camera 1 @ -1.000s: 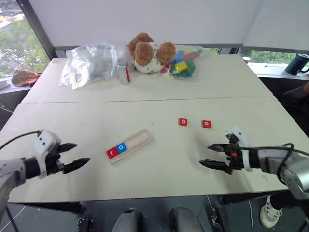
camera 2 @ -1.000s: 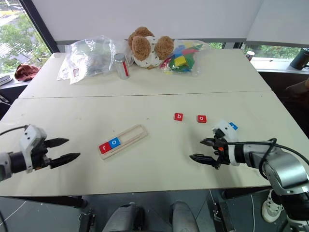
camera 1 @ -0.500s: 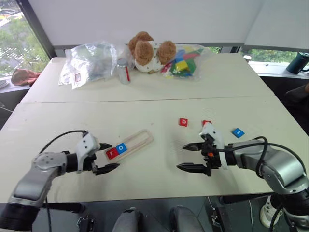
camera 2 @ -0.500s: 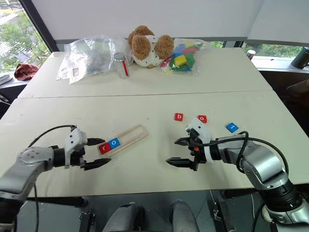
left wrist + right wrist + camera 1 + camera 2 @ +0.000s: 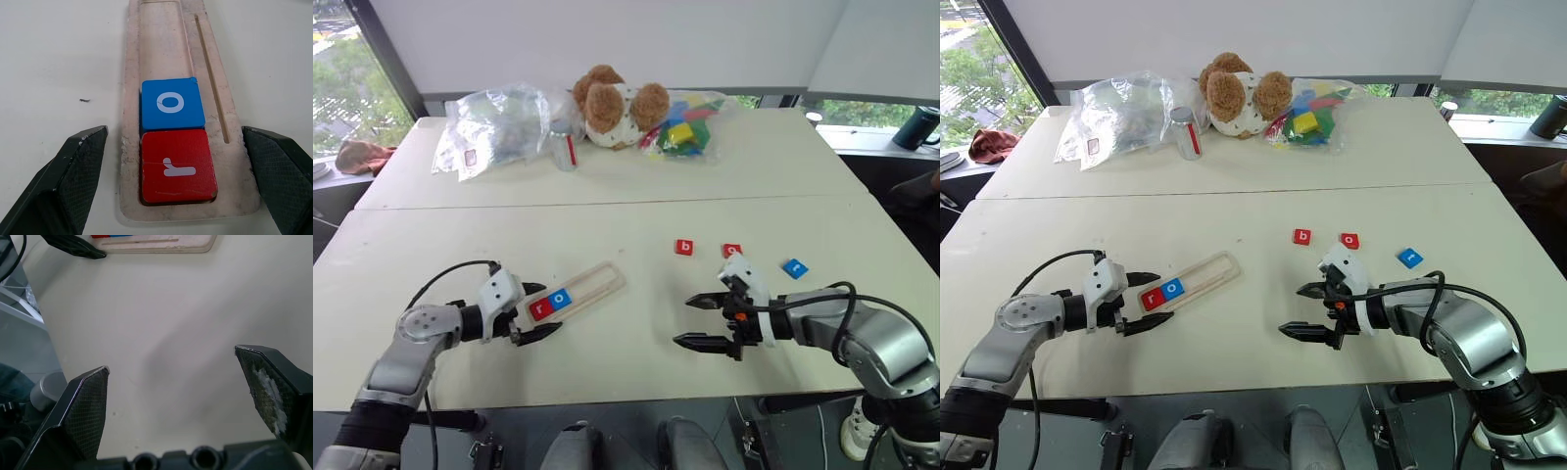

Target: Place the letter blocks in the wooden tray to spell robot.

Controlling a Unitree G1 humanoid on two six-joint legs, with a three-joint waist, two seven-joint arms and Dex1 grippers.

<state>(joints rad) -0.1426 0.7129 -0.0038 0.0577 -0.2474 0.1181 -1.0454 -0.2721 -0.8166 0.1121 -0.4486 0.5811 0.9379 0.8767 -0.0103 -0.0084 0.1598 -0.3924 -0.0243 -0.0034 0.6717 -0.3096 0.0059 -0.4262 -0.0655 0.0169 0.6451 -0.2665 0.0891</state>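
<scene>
Pale worktop (image 5: 636,220) by windows, wooden tray (image 5: 576,296) partly filled.

Seen from the head: two cream tables are joined, and along the far edge lie a clear bag (image 5: 499,127), a teddy bear (image 5: 619,106) and a bag of coloured bricks (image 5: 683,127). The tray holds a red r block (image 5: 541,308) and a blue o block (image 5: 560,300) at its near end; the rest is bare. A red b block (image 5: 684,247), a red o block (image 5: 732,251) and a blue t block (image 5: 794,267) lie loose to the right. In the left wrist view, the left gripper (image 5: 171,171) is seen with jaws apart, straddling the tray's end. In the right wrist view, the right gripper (image 5: 181,401) is seen over bare worktop, jaws apart.
</scene>
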